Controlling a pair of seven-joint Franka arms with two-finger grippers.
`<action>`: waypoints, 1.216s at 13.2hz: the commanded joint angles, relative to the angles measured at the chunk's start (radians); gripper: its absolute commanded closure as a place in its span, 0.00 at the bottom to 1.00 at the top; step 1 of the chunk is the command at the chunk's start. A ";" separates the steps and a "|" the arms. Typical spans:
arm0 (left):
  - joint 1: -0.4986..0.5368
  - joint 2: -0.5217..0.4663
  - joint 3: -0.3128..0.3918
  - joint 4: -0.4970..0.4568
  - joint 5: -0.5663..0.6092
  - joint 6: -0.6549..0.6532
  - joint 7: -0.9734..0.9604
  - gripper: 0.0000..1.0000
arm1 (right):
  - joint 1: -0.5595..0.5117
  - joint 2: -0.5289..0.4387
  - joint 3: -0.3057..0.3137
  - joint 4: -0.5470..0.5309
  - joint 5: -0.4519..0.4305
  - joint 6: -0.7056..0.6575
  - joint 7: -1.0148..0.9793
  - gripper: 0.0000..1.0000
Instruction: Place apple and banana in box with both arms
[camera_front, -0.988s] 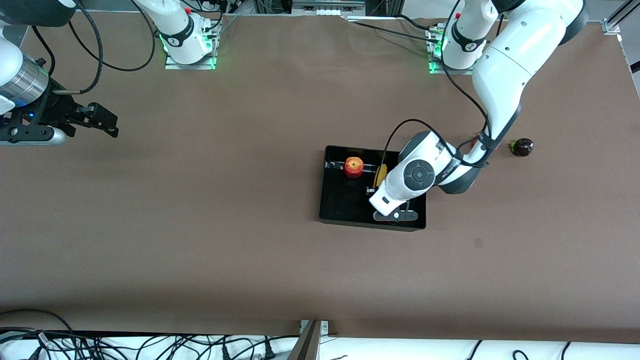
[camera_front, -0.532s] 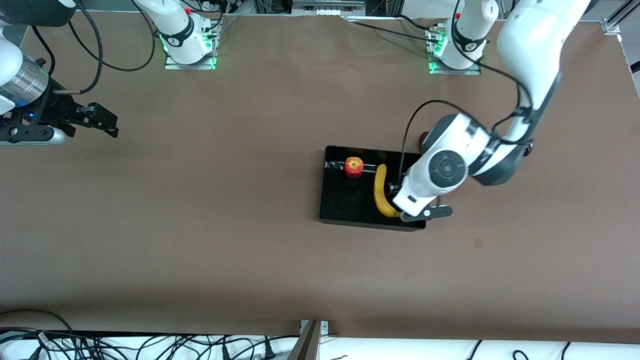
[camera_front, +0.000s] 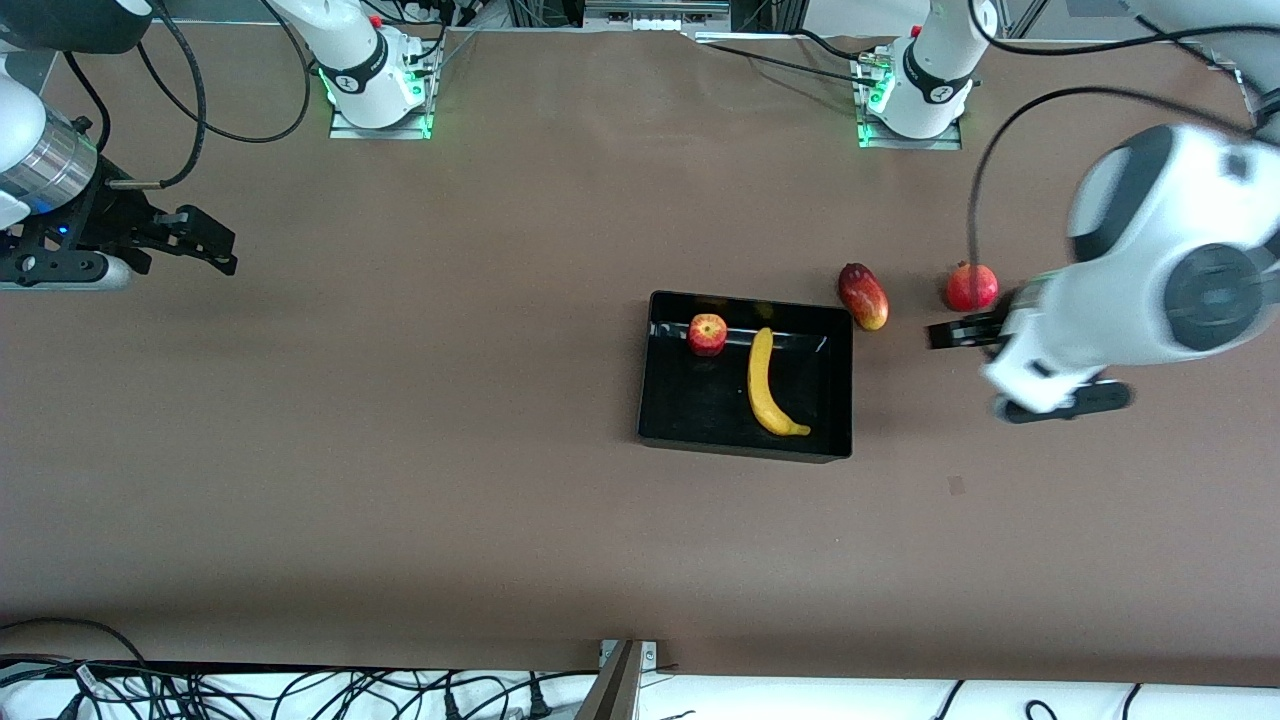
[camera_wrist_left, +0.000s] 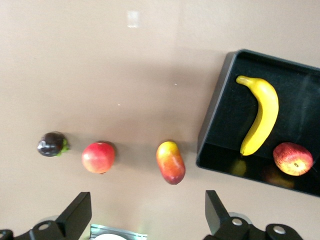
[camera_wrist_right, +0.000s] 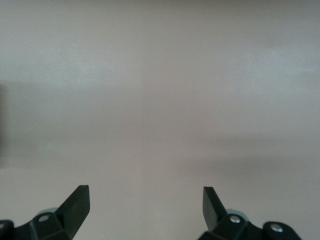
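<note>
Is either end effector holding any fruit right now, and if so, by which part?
Nothing is held. Both the left end effector and right end effector are open and empty; the banana and apple lie in the box.

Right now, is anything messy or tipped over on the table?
Nothing stands out. The apple and the banana lie apart inside the box, which sits flat. A mango, a pomegranate and a small dark fruit rest on the table beside it. The left gripper and the right gripper are open, holding nothing.
</note>
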 joint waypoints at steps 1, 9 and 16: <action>-0.019 -0.190 0.195 -0.057 -0.100 -0.025 0.205 0.00 | -0.005 0.006 0.002 0.015 -0.001 -0.003 -0.013 0.00; -0.289 -0.417 0.530 -0.102 -0.106 -0.053 0.278 0.00 | -0.005 0.006 0.002 0.015 -0.001 -0.003 -0.013 0.00; -0.337 -0.431 0.569 -0.151 -0.109 -0.042 0.281 0.00 | -0.005 0.006 0.002 0.015 -0.001 -0.001 -0.015 0.00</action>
